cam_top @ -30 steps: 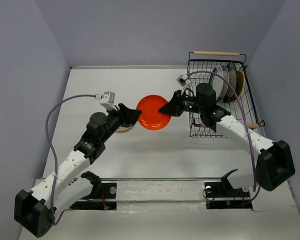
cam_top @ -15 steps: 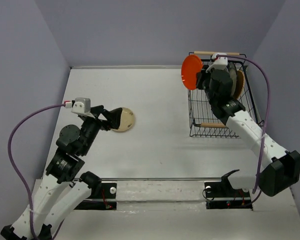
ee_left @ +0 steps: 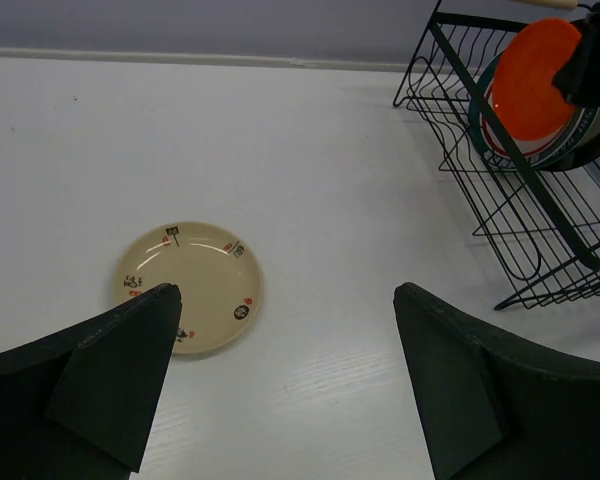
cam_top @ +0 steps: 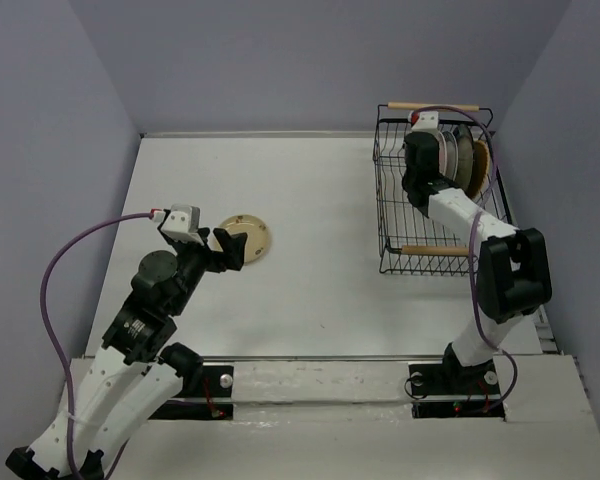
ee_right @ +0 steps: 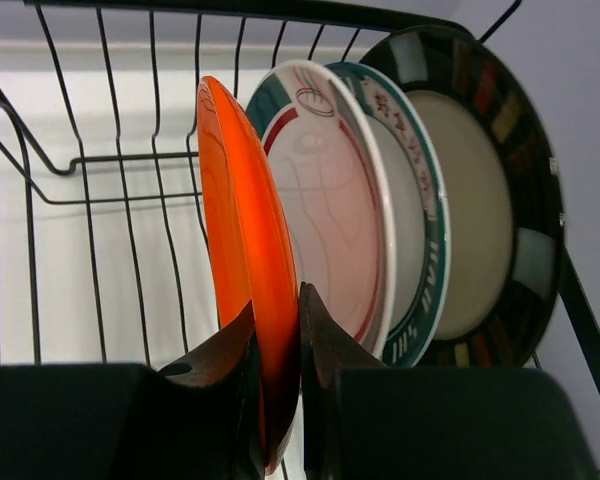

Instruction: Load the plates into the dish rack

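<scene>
My right gripper [ee_right: 278,310] is shut on the rim of the small glossy orange-red plate [ee_right: 242,230], holding it upright inside the dish rack [ee_right: 80,160] in front of the other plates. Behind it stand the white plate with teal-pink rim [ee_right: 330,200], the white lettered-rim plate [ee_right: 420,250] and the dark-rimmed cream plate [ee_right: 480,220]. In the top view the right wrist [cam_top: 422,165] hides the orange plate; the woven tan plate [cam_top: 480,160] shows at the rack's right. The small beige plate [cam_top: 248,237] lies flat on the table. My left gripper [cam_top: 230,250] is open and empty just in front of it [ee_left: 190,288].
The black wire rack [cam_top: 435,262] stands at the back right with wooden handles at its far end [cam_top: 433,105] and near end [cam_top: 425,250]. Grey walls enclose the white table [cam_top: 320,200]. In the left wrist view the rack [ee_left: 520,200] is at the upper right.
My right arm carried the orange-red plate from the table's middle up and into the rack. My left arm drew back, its open gripper now beside the beige plate.
</scene>
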Controlling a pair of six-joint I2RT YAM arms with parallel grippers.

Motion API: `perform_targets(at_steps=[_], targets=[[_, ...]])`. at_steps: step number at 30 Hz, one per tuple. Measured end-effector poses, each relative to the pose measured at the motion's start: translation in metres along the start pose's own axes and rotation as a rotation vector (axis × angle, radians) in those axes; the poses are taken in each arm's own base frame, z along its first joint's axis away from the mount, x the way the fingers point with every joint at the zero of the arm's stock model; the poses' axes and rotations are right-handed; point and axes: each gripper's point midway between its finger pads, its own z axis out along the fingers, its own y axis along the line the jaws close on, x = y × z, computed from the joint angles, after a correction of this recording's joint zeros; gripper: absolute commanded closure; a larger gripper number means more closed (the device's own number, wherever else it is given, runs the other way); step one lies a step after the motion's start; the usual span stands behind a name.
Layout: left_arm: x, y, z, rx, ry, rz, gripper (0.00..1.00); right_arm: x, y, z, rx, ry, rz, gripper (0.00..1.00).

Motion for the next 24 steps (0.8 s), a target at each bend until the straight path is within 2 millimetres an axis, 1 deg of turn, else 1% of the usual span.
perform_targets(at_steps=[3,7,10,13,17,18,21,24], targets=[[-0.004,-0.001,-0.002,0.005,-0.017,-0.004,0.01,0.012,0.009,0.014,-0.003,0.027,-0.059,0.93],[-0.003,-0.001,-0.001,0.005,-0.012,-0.003,0.01,0.009,0.016,0.032,0.006,0.018,-0.092,0.93],[-0.002,-0.001,0.000,0.004,-0.010,-0.002,0.01,0.008,0.015,0.045,0.020,0.012,-0.099,0.93],[-0.003,-0.001,0.000,0.004,-0.010,-0.003,0.01,0.014,0.011,0.053,0.025,0.023,-0.102,0.93],[-0.001,0.000,0.001,0.002,-0.004,-0.002,0.01,0.030,0.009,0.064,0.028,0.053,-0.112,0.93],[0.000,0.000,0.002,0.001,0.001,-0.001,0.01,0.036,0.011,0.067,0.023,0.063,-0.112,0.93],[0.002,0.002,0.004,-0.005,0.009,-0.001,0.01,0.045,0.019,0.072,-0.009,0.077,-0.098,0.93],[0.003,0.004,0.006,-0.010,0.016,-0.002,0.01,0.046,0.024,0.072,-0.033,0.076,-0.077,0.93]])
